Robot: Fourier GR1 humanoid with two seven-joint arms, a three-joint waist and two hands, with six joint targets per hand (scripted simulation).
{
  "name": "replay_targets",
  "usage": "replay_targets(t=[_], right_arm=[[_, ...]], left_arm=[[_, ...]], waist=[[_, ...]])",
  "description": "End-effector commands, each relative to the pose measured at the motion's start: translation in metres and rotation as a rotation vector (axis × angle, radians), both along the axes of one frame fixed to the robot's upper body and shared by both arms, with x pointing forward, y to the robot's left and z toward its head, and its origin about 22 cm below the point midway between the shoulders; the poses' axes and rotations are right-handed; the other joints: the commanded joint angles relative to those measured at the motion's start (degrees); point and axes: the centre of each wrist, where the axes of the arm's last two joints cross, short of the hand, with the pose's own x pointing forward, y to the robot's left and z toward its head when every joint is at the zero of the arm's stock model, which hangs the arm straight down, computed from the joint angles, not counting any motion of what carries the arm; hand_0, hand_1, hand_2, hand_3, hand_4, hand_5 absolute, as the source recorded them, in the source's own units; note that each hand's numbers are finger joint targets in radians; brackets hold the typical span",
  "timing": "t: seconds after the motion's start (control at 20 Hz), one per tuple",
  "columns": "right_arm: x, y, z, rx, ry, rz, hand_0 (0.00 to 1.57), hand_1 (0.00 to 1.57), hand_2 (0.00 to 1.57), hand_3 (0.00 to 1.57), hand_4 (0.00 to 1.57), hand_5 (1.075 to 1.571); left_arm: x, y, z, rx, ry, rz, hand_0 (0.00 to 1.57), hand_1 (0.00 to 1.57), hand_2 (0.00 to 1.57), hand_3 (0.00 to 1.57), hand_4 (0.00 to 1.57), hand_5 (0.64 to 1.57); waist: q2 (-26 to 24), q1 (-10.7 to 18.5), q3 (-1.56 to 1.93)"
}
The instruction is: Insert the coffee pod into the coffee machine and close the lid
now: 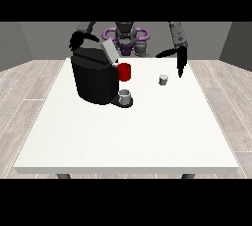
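Clearly visible on the white desk (pixel 123 136): a black coffee machine (pixel 93 78) toward the view's left, lid (pixel 109 51) raised and tilted up at its top. Just beside the machine's right flank, a red part (pixel 124 71), partly hidden by the black body, so hard to tell whether joined to it. Below that, a small grey cup (pixel 125 96) standing on the machine's dark base plate. Further toward the view's right, apart from the machine and standing upright on bare desk: the coffee pod (pixel 163 79), pale and small, touched by nothing.

Over the desk's far edge at the view's right, the hand at the view's right (pixel 180 60), above and to the right of the pod and apart from it. Fingers long and straight, pointing down, with the thumb stretched out sideways toward the view's left; nothing held. Behind the machine's upper left corner, the hand at the view's left (pixel 77 40), black against the black machine, its lower part hidden behind the body. Fingers apparently bent, yet impossible to tell whether spread, pressed together or resting on the machine.

Robot torso (pixel 126 37) small at the far edge, lower half hidden by desk and lid. Only 2 desk legs showing, cut short at the bottom.
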Motion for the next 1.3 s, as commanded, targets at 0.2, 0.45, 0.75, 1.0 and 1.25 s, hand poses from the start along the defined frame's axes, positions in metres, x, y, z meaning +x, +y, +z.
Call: replay_targets(t=[0.2,0.45,0.75,1.0,1.25], right_arm=[[0.026,-0.007,0.005,0.006,-0.014,-0.041,0.0,0.0,0.0,0.0,0.36,1.571],[0.016,-0.001,-0.015,-0.017,0.087,-0.052,0.0,0.0,0.0,0.0,0.37,1.571],[0.024,0.003,-0.013,-0.072,0.132,-0.05,0.0,0.0,0.0,0.0,0.42,1.571],[0.032,0.01,-0.007,-0.049,0.11,-0.064,0.0,0.0,0.0,0.0,0.39,1.571],[0.021,0.011,-0.026,-0.031,0.129,-0.061,0.0,0.0,0.0,0.0,0.43,1.571]], left_arm=[[0.024,-0.007,0.0,0.111,0.064,-0.015,0.0,0.0,0.0,0.0,0.0,1.571],[0.021,-0.033,-0.024,0.195,0.103,-0.08,0.0,0.0,0.37,0.0,0.0,1.571],[0.024,-0.031,-0.038,0.249,0.169,-0.036,0.7,0.7,0.78,0.43,0.0,1.571],[0.025,-0.009,-0.035,0.364,0.175,-0.062,0.63,0.63,0.76,0.49,0.0,1.571],[0.025,-0.003,-0.034,0.47,0.168,-0.061,0.55,0.55,0.7,0.45,0.0,1.571]], waist=[[3.0,1.6,0.02],[0.9,1.3,0.01],[-0.3,1.8,0.0],[1.9,0.9,0.0],[1.1,0.7,0.01]])
